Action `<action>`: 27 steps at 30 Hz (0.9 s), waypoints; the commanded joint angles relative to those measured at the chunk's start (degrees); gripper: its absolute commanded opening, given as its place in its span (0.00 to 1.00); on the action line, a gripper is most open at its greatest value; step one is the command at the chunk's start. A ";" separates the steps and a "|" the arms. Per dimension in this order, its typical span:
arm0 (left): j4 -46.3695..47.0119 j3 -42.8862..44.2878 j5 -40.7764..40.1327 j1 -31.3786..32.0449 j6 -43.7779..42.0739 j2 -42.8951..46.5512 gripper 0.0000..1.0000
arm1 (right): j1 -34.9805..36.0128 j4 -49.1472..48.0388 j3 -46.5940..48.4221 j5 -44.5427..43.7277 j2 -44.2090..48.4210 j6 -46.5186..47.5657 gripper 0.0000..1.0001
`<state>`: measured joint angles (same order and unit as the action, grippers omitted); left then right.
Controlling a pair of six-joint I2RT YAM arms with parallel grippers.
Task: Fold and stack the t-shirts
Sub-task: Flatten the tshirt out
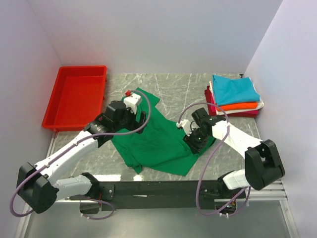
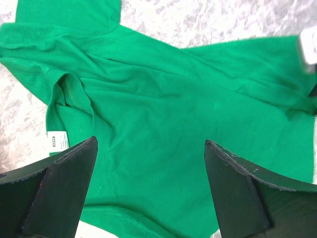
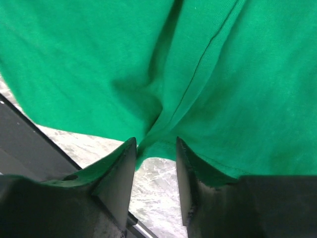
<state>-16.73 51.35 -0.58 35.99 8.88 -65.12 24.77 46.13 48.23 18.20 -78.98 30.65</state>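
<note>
Top external view puts the green t-shirt (image 1: 158, 141) rumpled and unfolded on the table (image 1: 173, 84) between the two arms. It lies clear of the folded stack (image 1: 237, 94) at the far right and the red tray (image 1: 77, 96) at the far left. The step in hand looks like taking hold of the shirt to spread it flat before folding. The right gripper (image 3: 155, 141) sits at the shirt's right edge, its fingers (image 3: 116, 173) drawn close with a narrow gap and a ridge of cloth running to their tips. Whether that cloth is truly pinched I cannot tell. The left gripper (image 2: 151, 144) hovers over the collar side, fingers wide apart with nothing between them, and the neck label (image 2: 57, 140) is just beside one finger. To do this well, the right should catch only the hem, not a bunched double layer. The left should come down on a matching edge so that both can draw the cloth taut and even.
</note>
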 commanded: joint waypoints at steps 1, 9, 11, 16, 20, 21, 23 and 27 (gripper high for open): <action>3.89 3.39 8.45 -4.60 2.27 -1.83 0.93 | 0.36 -1.39 -0.51 -1.32 -1.87 -0.86 0.41; 6.80 15.85 19.91 -17.78 8.16 -15.80 0.92 | -0.78 -0.77 4.15 -6.82 -2.50 0.89 0.00; 6.19 19.99 19.13 -19.11 8.26 -23.01 0.92 | -3.57 -1.22 8.88 -9.48 -3.19 2.03 0.00; 1.19 39.67 20.70 -21.75 3.18 -45.99 0.71 | -8.86 -3.14 18.55 -11.43 -8.19 3.01 0.00; -8.30 58.65 18.43 -21.84 -3.16 -62.64 0.50 | -10.36 -3.76 21.82 -9.67 -11.19 2.83 0.00; -9.62 65.04 17.55 -21.84 -4.04 -65.19 0.45 | -10.36 -3.94 22.08 -9.41 -11.37 2.83 0.00; -12.09 69.83 15.00 -21.84 -7.12 -70.92 0.43 | -10.45 -4.29 22.61 -8.97 -11.63 2.92 0.00; -10.26 73.63 11.13 -21.92 -12.83 -75.05 0.43 | -11.24 -4.56 22.44 -7.83 -11.46 3.27 0.00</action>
<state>-25.65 120.07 13.87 13.96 3.22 -140.70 14.15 42.41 68.58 9.08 -90.54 33.15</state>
